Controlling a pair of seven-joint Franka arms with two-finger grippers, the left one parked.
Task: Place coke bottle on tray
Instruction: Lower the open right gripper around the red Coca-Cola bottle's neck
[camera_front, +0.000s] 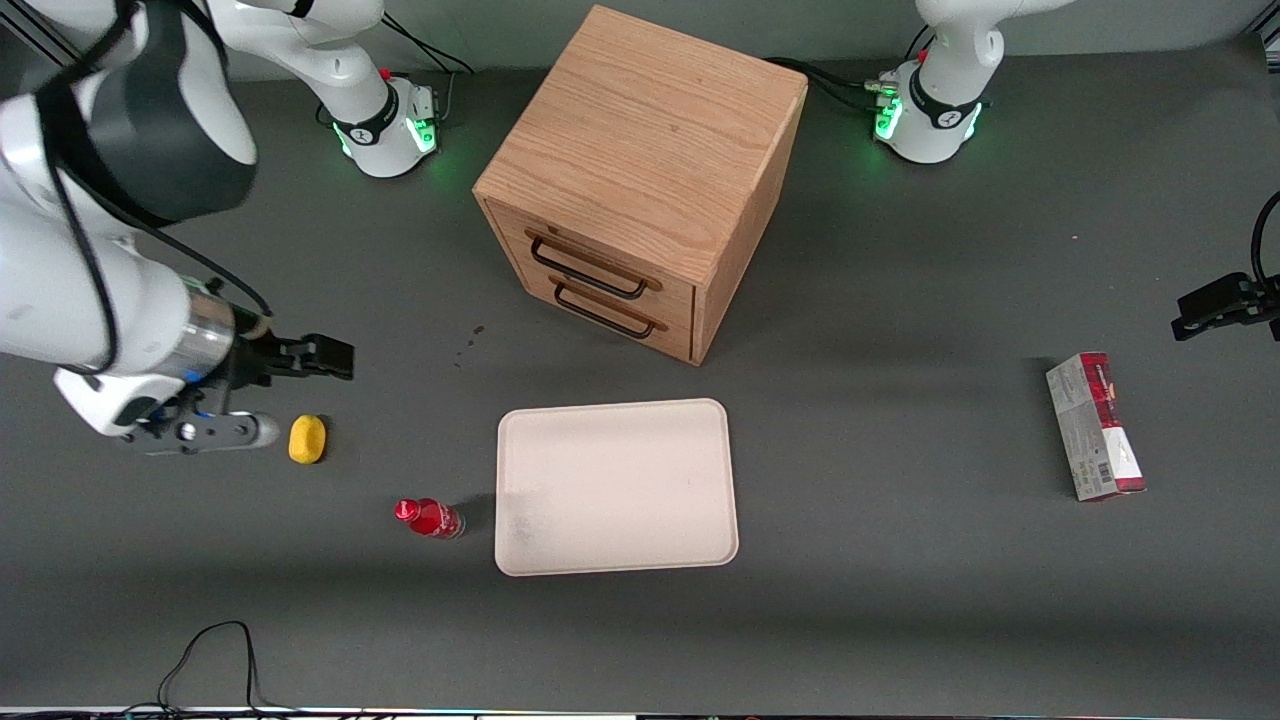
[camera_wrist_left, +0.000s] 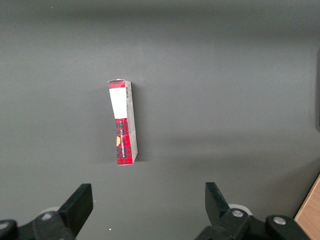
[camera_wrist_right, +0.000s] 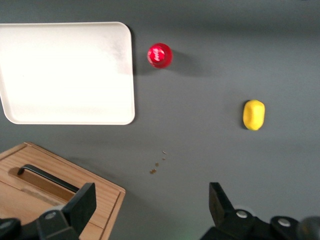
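The coke bottle (camera_front: 430, 518), tiny with a red cap and red label, stands on the grey table just beside the tray's edge, toward the working arm's end. In the right wrist view it shows from above as a red round cap (camera_wrist_right: 159, 55). The tray (camera_front: 615, 487), pale cream-pink with a low rim, lies flat in front of the cabinet's drawers and holds nothing; it also shows in the right wrist view (camera_wrist_right: 67, 72). My right gripper (camera_front: 295, 395) hangs well above the table, over bare table between the yellow lump and the cabinet, farther from the front camera than the bottle. It is open and empty (camera_wrist_right: 150, 210).
A yellow oval lump (camera_front: 307, 439) lies off to one side of the gripper and shows in the right wrist view (camera_wrist_right: 253, 115). The wooden drawer cabinet (camera_front: 640, 180) stands farther back than the tray. A red-and-grey carton (camera_front: 1095, 427) lies toward the parked arm's end.
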